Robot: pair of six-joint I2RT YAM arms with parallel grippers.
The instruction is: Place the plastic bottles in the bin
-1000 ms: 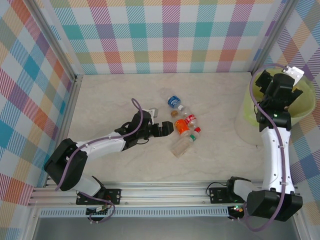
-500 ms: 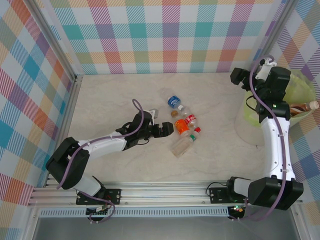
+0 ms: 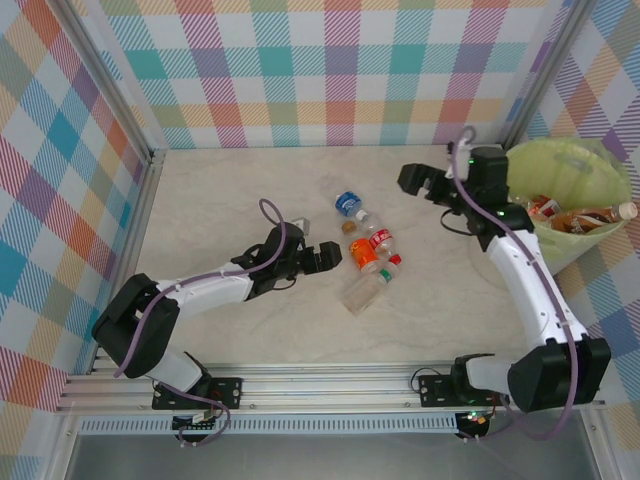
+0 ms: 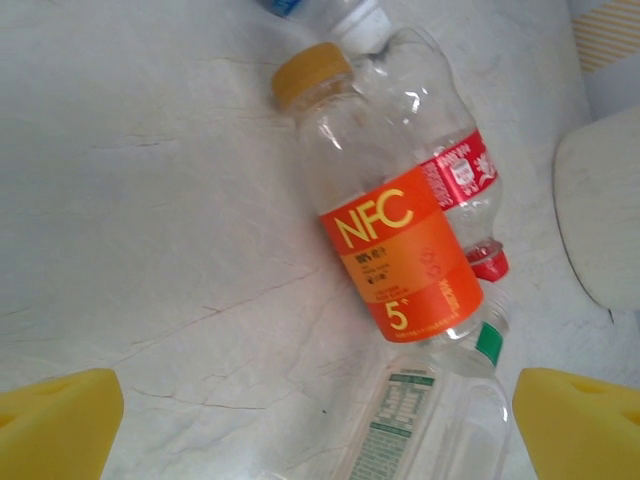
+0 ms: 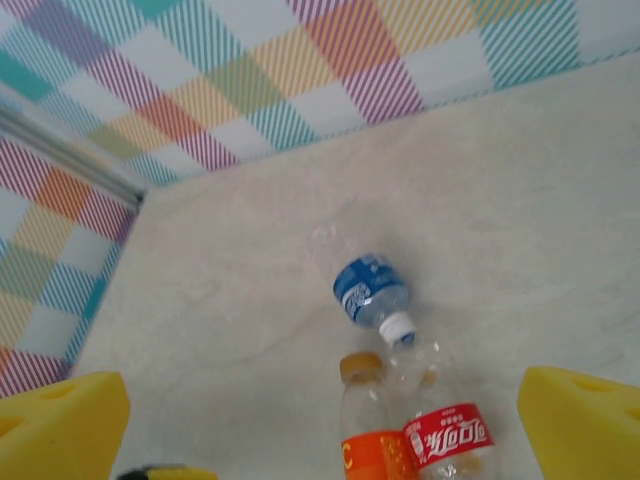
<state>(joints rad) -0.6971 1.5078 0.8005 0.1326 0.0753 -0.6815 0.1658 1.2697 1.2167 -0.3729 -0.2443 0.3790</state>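
Observation:
A cluster of plastic bottles lies mid-table: an orange-label bottle, a red-label bottle, a blue-label bottle and a clear green-label bottle. My left gripper is open, low and just left of the orange-label bottle, holding nothing. Open and empty too, my right gripper hangs above the table right of the cluster, facing it. The lime-green bin stands at the right with several bottles inside.
Checkered walls close off the back and both sides, with a metal post in the left corner. The white base of the bin sits beyond the bottles in the left wrist view. Bare marble-pattern table lies left of the cluster.
My right arm has swung left from over the bin out above the table. A brown-label bottle now lies in the bin. The left arm has barely moved.

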